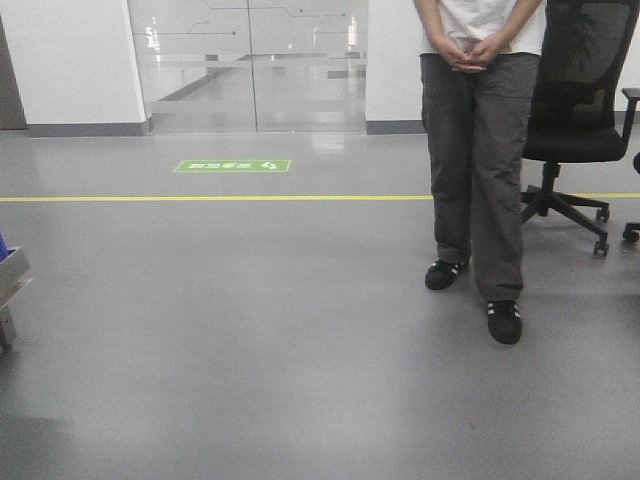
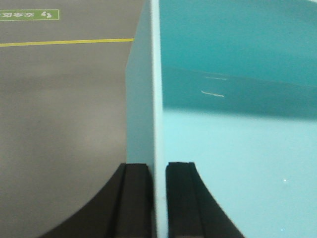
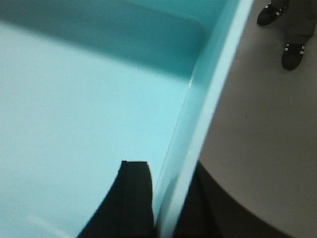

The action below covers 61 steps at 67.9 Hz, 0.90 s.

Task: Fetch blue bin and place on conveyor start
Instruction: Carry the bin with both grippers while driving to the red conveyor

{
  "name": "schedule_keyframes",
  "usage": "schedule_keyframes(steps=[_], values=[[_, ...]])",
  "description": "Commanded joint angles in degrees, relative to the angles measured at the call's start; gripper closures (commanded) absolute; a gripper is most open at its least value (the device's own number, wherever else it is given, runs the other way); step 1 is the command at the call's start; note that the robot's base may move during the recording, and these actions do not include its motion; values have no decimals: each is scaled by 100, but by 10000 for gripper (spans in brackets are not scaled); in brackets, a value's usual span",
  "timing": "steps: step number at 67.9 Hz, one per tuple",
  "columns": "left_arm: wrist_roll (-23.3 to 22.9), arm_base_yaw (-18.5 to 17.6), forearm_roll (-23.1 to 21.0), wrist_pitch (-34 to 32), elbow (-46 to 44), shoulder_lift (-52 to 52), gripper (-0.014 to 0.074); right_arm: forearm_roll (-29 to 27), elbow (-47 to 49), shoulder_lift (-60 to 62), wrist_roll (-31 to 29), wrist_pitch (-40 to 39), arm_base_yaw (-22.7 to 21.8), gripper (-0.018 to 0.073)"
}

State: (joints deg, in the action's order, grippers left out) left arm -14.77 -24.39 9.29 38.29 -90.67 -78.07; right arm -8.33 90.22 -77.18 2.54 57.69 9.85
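The blue bin (image 2: 237, 163) fills both wrist views as a light turquoise tub with smooth walls, carried above the grey floor. My left gripper (image 2: 157, 166) is shut on its left wall, one black finger outside and one inside. In the right wrist view the blue bin (image 3: 74, 99) shows its pale inside. My right gripper (image 3: 171, 171) is shut on the right rim, one finger inside the tub and the other partly hidden under the rim. The bin and both grippers are out of the front view. The conveyor start is out of view.
A person (image 1: 478, 150) stands ahead to the right, next to a black office chair (image 1: 580, 100); their shoes (image 3: 293, 52) show beyond the bin. A yellow floor line (image 1: 200, 198), a green floor sign (image 1: 233, 165) and glass doors (image 1: 250, 60) lie ahead. A grey object (image 1: 10, 275) pokes in at the left edge.
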Motion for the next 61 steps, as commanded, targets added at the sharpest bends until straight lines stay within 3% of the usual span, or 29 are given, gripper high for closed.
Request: schedule_keyframes(steps=[1,61], values=[[-54,-33,-202,-432,-41,78,708,-41,56,50,-193,-136,1,711],[-54,-33,-202,-432,-41,78,708,-41,56,50,-193,-158,1,711]])
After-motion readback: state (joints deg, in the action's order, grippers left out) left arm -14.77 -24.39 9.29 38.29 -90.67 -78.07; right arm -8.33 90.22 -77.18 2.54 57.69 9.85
